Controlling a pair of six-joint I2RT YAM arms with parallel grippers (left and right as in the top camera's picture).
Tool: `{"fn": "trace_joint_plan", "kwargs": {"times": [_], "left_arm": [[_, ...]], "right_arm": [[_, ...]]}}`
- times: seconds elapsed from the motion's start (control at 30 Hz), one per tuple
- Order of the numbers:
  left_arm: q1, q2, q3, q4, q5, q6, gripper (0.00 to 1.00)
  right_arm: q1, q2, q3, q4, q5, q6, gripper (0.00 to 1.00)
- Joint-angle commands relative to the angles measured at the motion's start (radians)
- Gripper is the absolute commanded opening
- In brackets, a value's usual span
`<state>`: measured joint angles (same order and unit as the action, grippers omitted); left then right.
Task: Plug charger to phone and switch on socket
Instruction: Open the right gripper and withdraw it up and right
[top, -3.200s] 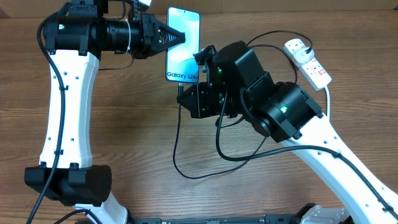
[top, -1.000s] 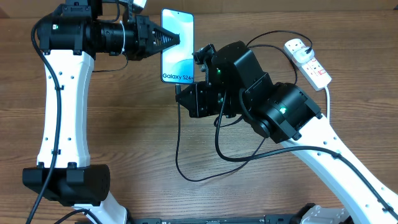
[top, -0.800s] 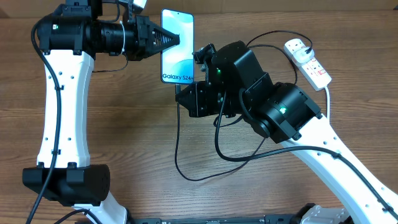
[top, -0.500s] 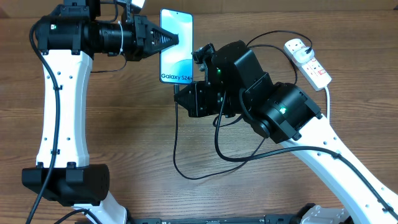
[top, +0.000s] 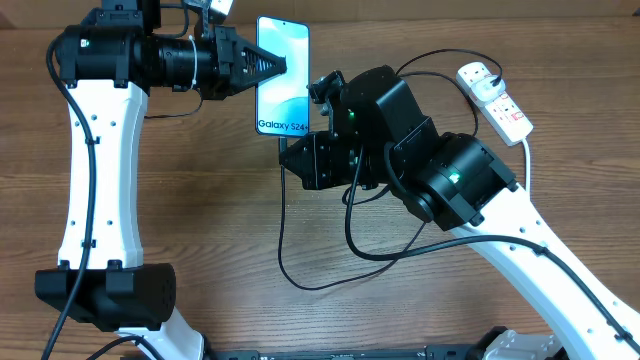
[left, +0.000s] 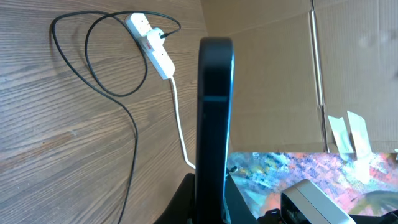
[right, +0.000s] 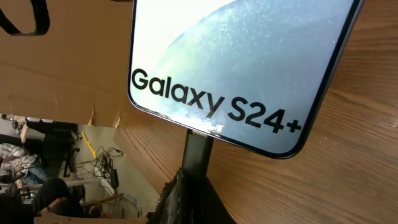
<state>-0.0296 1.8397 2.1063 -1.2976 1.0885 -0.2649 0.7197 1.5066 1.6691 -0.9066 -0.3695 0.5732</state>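
The phone (top: 282, 75) faces up, screen lit. The black charger (right: 198, 154) tip meets its bottom edge. The white socket (top: 495, 98) lies well apart.

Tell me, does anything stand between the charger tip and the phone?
Nothing visible does: the charger tip, held by the right end effector, meets the bottom edge of the phone. Whether it is seated is unclear.

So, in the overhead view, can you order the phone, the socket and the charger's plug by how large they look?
1. phone: largest, though the left gripper seems to hold it raised, nearer the camera, which may enlarge it.
2. socket: about as long, but narrower.
3. charger's plug: clearly smallest.
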Motion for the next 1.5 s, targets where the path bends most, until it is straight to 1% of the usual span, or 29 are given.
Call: {"fn": "trace_joint_plan", "kwargs": {"times": [0.0,0.03,0.07,0.1,0.13,0.23,0.27,0.3,0.43,0.5,0.6,0.67,0.7,0.77,0.87,0.93,1.07,1.1,1.13,1.33,1.47], "left_arm": [[-0.016,-0.003,0.008,-0.037,0.076,0.026,0.04],[-0.016,-0.003,0.008,-0.037,0.064,0.026,0.04],[-0.015,-0.003,0.008,-0.036,0.047,0.026,0.04],[-0.015,-0.002,0.008,-0.034,0.027,0.026,0.04],[-0.014,-0.001,0.008,-0.033,-0.001,0.026,0.04],[-0.009,0.005,0.008,-0.033,-0.028,0.026,0.04],[-0.007,0.007,0.008,-0.033,-0.031,0.026,0.04],[-0.003,0.012,0.008,-0.032,-0.030,0.026,0.04],[0.007,0.032,0.008,-0.032,-0.037,0.029,0.04],[0.009,0.048,0.008,-0.033,-0.047,0.057,0.04],[0.009,0.071,0.008,-0.047,-0.076,0.113,0.04],[0.009,0.092,0.008,-0.065,-0.092,0.138,0.04],[0.008,0.107,0.008,-0.077,-0.095,0.165,0.04],[0.008,0.137,0.008,-0.105,-0.105,0.216,0.04],[0.005,0.202,0.008,-0.152,-0.139,0.280,0.04],[-0.011,0.262,0.008,-0.171,-0.179,0.356,0.04],[-0.039,0.349,0.008,-0.164,-0.216,0.416,0.04],[-0.046,0.374,0.008,-0.155,-0.216,0.426,0.04],[-0.051,0.395,0.008,-0.141,-0.216,0.427,0.04],[-0.069,0.531,0.008,-0.015,-0.147,0.426,0.04],[-0.071,0.590,0.008,0.018,-0.102,0.425,0.04]], "right_arm": [[-0.027,-0.007,0.014,0.064,0.111,-0.001,0.09],[-0.027,-0.007,0.014,0.063,0.111,-0.001,0.20],[-0.027,-0.007,0.014,0.063,0.111,-0.002,0.28],[-0.027,-0.007,0.014,0.061,0.111,-0.004,0.40],[-0.031,-0.007,0.014,0.056,0.111,-0.004,0.46],[-0.052,-0.008,0.014,0.039,0.109,-0.004,0.47],[-0.064,-0.008,0.014,0.029,0.105,-0.004,0.49],[-0.080,-0.008,0.014,0.019,0.095,-0.003,0.51],[-0.156,-0.008,0.014,-0.023,0.038,-0.004,0.51],[-0.198,-0.008,0.014,-0.048,0.031,-0.004,0.54],[-0.268,-0.008,0.014,-0.097,0.032,-0.018,0.66],[-0.312,-0.008,0.014,-0.128,0.032,-0.055,0.77],[-0.335,-0.008,0.014,-0.144,0.035,-0.066,0.84],[-0.379,-0.007,0.014,-0.174,0.040,-0.081,0.90],[-0.446,-0.007,0.012,-0.211,0.040,-0.092,0.91],[-0.487,-0.007,0.004,-0.225,0.040,-0.117,0.92],[-0.512,-0.004,-0.019,-0.230,0.048,-0.159,0.93],[-0.513,-0.004,-0.026,-0.230,0.055,-0.159,0.97],[-0.513,-0.001,-0.031,-0.232,0.062,-0.156,1.00],[-0.513,0.039,-0.032,-0.241,0.071,-0.152,1.00],[-0.513,0.072,-0.032,-0.245,0.088,-0.151,1.00]]}}
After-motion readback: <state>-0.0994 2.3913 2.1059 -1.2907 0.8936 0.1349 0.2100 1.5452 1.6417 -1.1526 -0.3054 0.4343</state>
